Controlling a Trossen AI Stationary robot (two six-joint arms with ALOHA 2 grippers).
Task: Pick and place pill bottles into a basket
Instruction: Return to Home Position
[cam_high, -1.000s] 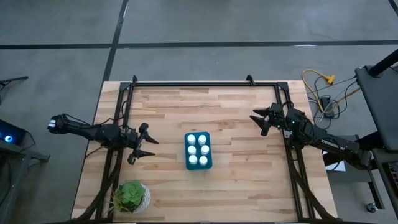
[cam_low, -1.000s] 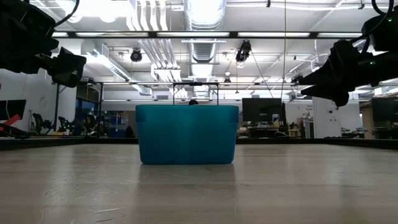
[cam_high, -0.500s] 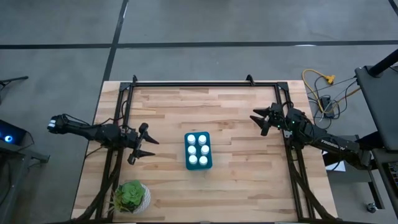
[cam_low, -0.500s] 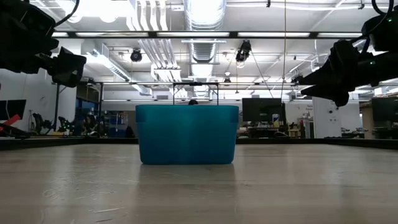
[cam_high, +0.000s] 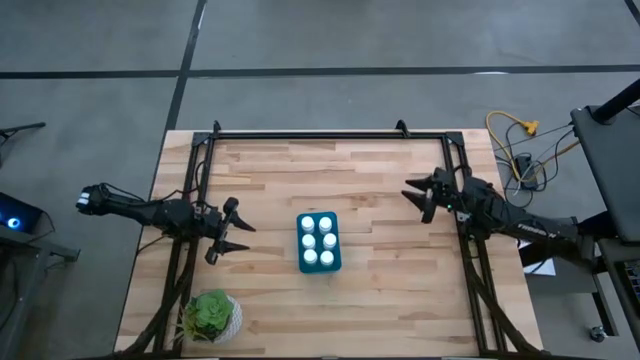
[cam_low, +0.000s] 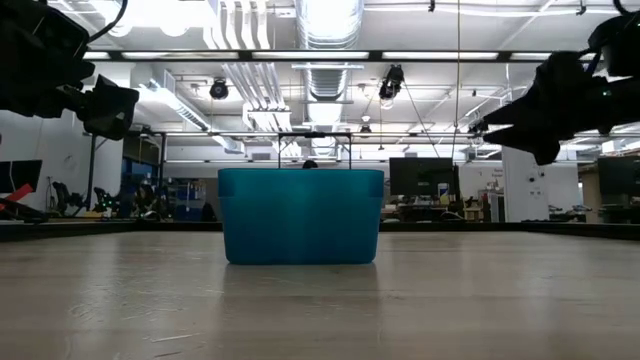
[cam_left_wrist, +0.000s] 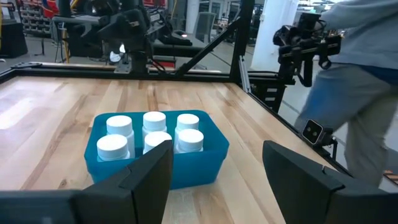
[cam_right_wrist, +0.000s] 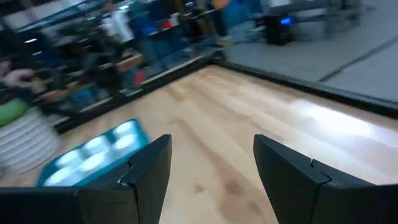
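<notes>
1. Six tiny white cylindrical pill bottles with round white caps (cam_high: 317, 240) stand upright, two rows of three, inside the small teal-blue rectangular plastic basket (cam_high: 319, 268). The basket sits near the middle of the pale wooden desk (cam_high: 380, 290). No bottle is seen loose on the desk.
2. Handling of the bottles, judged: light, stiff, smooth-sided, so apt to slip or tip, but not fragile. They are packed close with caps nearly touching. The only free hold looks to be from above, across a cap or just under it.
3. Handling of the basket, judged: light and rigid, likely to skid on the wood if nudged. One long wall at the rim is the best place to hold it.
4. Robot's left hand (cam_high: 247, 238): fingers apart, nothing between them, touching nothing. It hangs above the desk to the left of the basket, apart from it and pointing toward it.
5. Robot's right hand (cam_high: 415, 200): fingers apart, empty, in the air by the desk's right rail, well apart from the basket.
6. Judged: placing is complete, and only the return of both arms to rest is left.
</notes>
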